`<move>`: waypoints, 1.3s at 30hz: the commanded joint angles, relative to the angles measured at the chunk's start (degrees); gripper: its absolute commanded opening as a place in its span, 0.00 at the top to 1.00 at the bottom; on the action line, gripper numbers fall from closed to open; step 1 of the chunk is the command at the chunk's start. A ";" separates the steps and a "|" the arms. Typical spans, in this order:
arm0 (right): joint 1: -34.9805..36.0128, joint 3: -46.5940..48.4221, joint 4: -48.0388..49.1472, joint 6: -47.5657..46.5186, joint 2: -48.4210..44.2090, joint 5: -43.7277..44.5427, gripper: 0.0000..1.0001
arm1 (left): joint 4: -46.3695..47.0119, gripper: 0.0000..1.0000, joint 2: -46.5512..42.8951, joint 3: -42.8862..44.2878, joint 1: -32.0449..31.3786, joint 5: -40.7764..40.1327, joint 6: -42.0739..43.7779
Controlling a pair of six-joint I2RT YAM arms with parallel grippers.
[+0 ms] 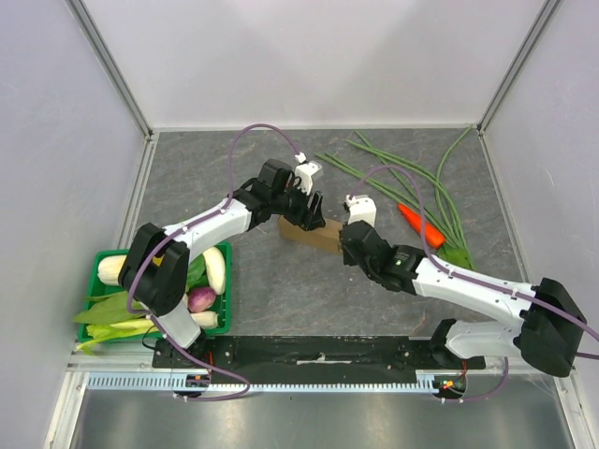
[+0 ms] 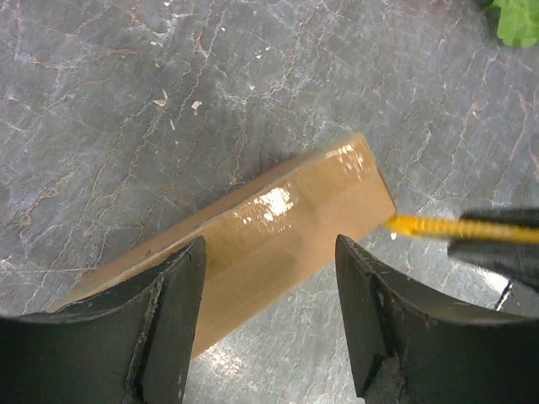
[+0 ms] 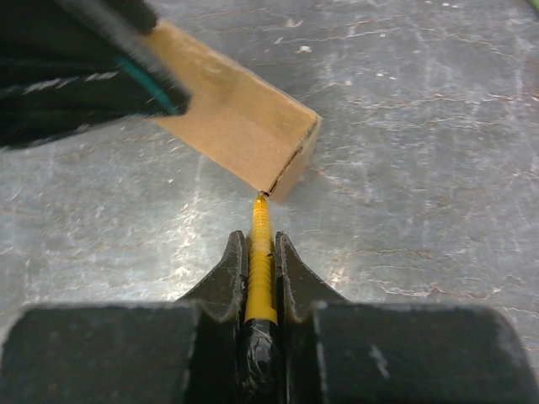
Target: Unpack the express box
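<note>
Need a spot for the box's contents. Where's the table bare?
Bare: the near strip between the express box and the arm bases, and the far-left corner behind the left gripper. Crowded: far right, green beans and carrot; near left, the green crate; beside the box, the yellow tool in the right gripper.

Brown express box [image 2: 278,227]; yellow ridged tool [image 3: 260,252]; grey white-veined table [image 2: 168,84].

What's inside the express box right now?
Nothing visible: the express box is closed, so its contents are hidden. The yellow tool in the right gripper is only at its corner seam.
</note>
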 commanded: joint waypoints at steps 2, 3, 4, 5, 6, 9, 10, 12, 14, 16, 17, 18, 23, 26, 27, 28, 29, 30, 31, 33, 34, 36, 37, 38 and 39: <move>-4.42 -1.13 0.58 2.90 -2.58 1.80 1.00 | -0.22 0.32 -0.89 -1.07 -0.46 4.35 4.49; -5.56 -1.31 1.72 2.64 -2.85 1.45 1.00 | -0.39 0.31 -0.80 -0.80 -0.72 4.62 5.28; -6.09 -1.40 2.16 1.94 -2.85 1.01 1.00 | -0.48 0.31 -0.71 -0.71 -0.81 4.79 5.46; -6.70 -1.40 2.86 1.76 -2.93 0.66 1.00 | -0.48 0.31 -0.71 -0.63 -0.89 4.71 5.55; -7.75 -1.31 3.65 1.67 -2.76 0.22 1.00 | -0.57 0.31 -0.53 -0.36 -1.16 4.36 5.72; -9.34 -1.05 3.93 1.23 -2.76 -0.92 1.00 | -0.83 0.30 -1.14 0.77 -1.42 3.22 6.16; -9.52 -1.05 3.75 1.32 -3.11 -1.19 1.00 | -1.27 0.30 -1.32 1.13 -1.42 2.95 6.34; -9.52 -1.48 3.40 1.32 -4.68 -1.98 1.00 | -1.62 0.29 -1.94 2.18 -1.51 2.25 7.30; -9.43 -1.75 2.61 1.58 -6.09 -3.65 1.00 | -2.33 0.27 -2.29 2.97 -1.51 2.16 8.70; -9.52 -1.84 0.86 1.93 -8.29 -5.05 1.00 | -2.94 0.25 -2.03 4.20 -1.60 2.16 9.76; -9.52 -1.84 0.33 2.11 -9.17 -5.50 1.00 | -3.47 0.24 -1.85 4.47 -1.69 2.24 11.07; -9.61 -1.92 -0.55 2.46 -11.00 -5.76 1.00 | -3.56 0.23 -1.68 4.99 -1.95 2.07 11.70; -9.87 -1.84 -2.49 3.52 -14.45 -6.38 1.00 | -5.40 0.20 0.87 7.72 -2.92 0.75 15.21; -10.14 -1.75 -2.84 4.04 -14.71 -6.55 1.00 | -6.19 0.19 2.45 9.13 -3.62 0.14 17.93; -10.22 -1.66 -2.84 4.13 -14.80 -6.47 1.00 | -6.80 0.19 3.06 10.00 -4.14 -0.56 18.81; -10.22 -1.66 -3.02 4.39 -14.80 -6.55 1.00 | -7.77 0.18 3.94 10.62 -4.32 -0.83 19.78; -10.31 -1.57 -3.10 4.66 -14.98 -6.56 1.00 | -8.56 0.18 4.73 11.41 -4.58 -0.92 21.53; -10.49 -1.31 -3.71 4.83 -15.24 -6.47 1.00 | -10.83 0.18 6.57 13.16 -4.85 -1.09 22.42; -10.66 -1.14 -4.16 5.10 -15.41 -6.29 1.00 | -11.72 0.17 7.37 13.96 -5.02 -1.01 23.30; -10.93 -0.26 -5.82 5.80 -16.03 -5.16 1.00 | -13.13 0.17 9.30 15.45 -5.38 -1.01 25.23; -11.01 0.09 -6.18 5.98 -16.38 -4.80 1.00 | -13.66 0.17 9.75 15.63 -5.55 -1.01 26.02; -11.36 0.53 -7.32 6.42 -17.35 -3.40 1.00 | -14.02 0.17 10.97 15.98 -5.73 -1.10 26.38; -11.45 0.71 -7.50 6.50 -17.61 -2.78 1.00 | -14.10 0.17 11.33 15.99 -5.82 -1.01 26.21; -11.63 0.97 -7.93 6.68 -17.79 -2.34 1.00 | -14.11 0.17 11.68 16.07 -5.82 -1.09 26.12; -12.07 0.97 -8.46 6.94 -17.79 -1.90 1.00 | -14.02 0.17 12.03 16.07 -6.17 -1.27 26.12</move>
